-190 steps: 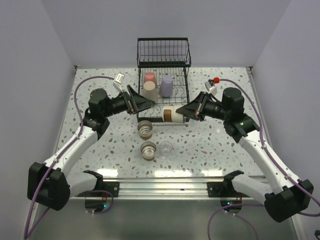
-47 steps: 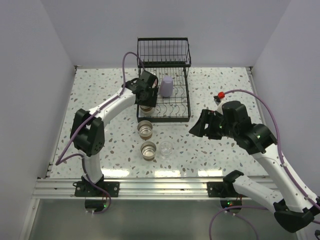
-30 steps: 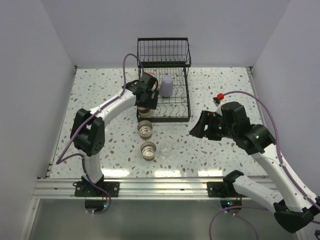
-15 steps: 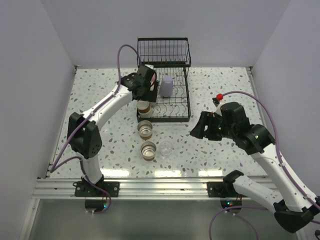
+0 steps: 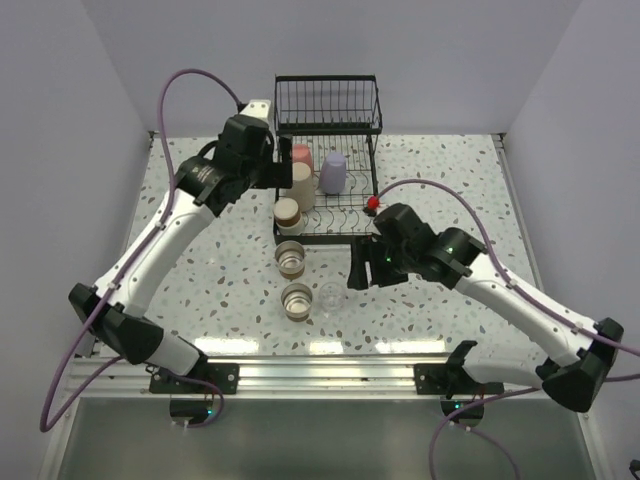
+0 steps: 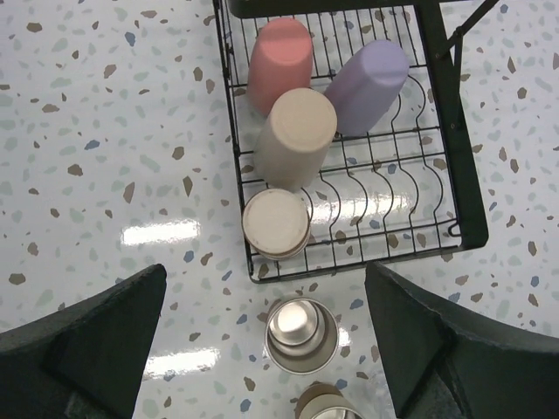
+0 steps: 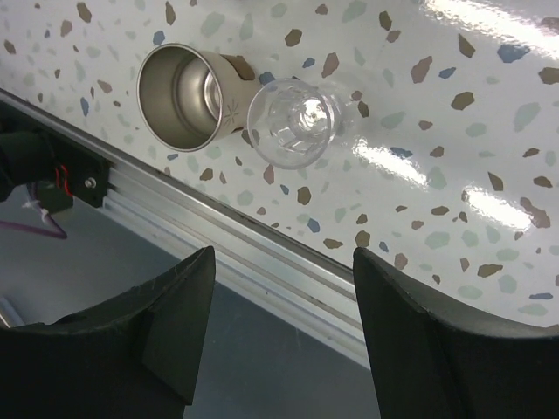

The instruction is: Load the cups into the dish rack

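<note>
A speckled terrazzo table (image 5: 200, 250) carries the black dish rack (image 5: 328, 104). On the rack's flat tray sit the coral-pink cup (image 6: 279, 63), the lavender cup (image 6: 367, 83) and the beige cup (image 6: 297, 135), with an inverted brown cup (image 6: 276, 223) at its front-left corner. Just in front of the rack a second brown cup (image 6: 300, 334) stands mouth up. Farther out are a third brown cup (image 7: 183, 92) and, touching it, the clear cup (image 7: 295, 120). The left gripper (image 6: 265, 288) hangs at the rack's left edge, spread wide and empty. The right gripper (image 7: 284, 262) hovers in front of the rack above the clear cup, jaws apart, holding nothing.

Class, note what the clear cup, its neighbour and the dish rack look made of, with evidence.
Clear cup: glossy plastic or glass; the speckled table shows through. Neighbouring cup: metal-looking inside, mirror sheen. Dish rack: probably coated black wire; thin rods.
</note>
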Robot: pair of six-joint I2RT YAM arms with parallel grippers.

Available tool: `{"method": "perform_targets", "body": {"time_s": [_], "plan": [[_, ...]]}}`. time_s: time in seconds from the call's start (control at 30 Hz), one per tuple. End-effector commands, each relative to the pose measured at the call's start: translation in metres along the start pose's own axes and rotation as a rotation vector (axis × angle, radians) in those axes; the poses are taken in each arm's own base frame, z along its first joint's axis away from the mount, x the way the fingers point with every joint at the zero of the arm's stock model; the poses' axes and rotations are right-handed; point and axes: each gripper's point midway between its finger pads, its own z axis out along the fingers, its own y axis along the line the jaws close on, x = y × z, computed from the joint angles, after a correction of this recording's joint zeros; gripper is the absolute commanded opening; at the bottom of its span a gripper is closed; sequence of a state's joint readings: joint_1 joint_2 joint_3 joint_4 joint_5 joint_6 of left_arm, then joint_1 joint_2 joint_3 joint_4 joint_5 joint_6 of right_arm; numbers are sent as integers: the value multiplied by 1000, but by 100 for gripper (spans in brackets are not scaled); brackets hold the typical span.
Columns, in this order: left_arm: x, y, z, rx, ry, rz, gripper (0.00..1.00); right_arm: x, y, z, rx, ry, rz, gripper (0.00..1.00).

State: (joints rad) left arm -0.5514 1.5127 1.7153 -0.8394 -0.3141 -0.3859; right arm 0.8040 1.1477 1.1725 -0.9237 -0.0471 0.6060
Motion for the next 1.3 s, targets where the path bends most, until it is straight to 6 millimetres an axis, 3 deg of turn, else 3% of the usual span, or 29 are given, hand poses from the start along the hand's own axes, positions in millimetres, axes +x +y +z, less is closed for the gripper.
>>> {"method": "perform_targets", "body": {"time_s": [0.0, 0.2, 0.4, 0.67, 0.9, 1.13, 1.27], "plan": [[16, 7, -19, 8, 22, -23, 98, -11, 13, 13, 6, -16, -44, 68], [50, 20, -32, 7, 61, -49, 97, -9, 24, 46, -1, 45, -67, 68], [70, 27, -40, 6, 81, -74, 96, -5, 39, 70, 3, 93, -108, 66], [74, 29, -43, 1, 85, -78, 96, 9, 51, 96, -22, 147, -129, 65], [76, 31, -43, -5, 89, -69, 96, 14, 49, 115, -1, 175, -136, 61], [74, 33, -42, -12, 89, -41, 96, 24, 46, 131, 9, 213, -144, 55], [73, 32, -40, -12, 90, -30, 96, 26, 45, 136, 19, 221, -146, 47]]}}
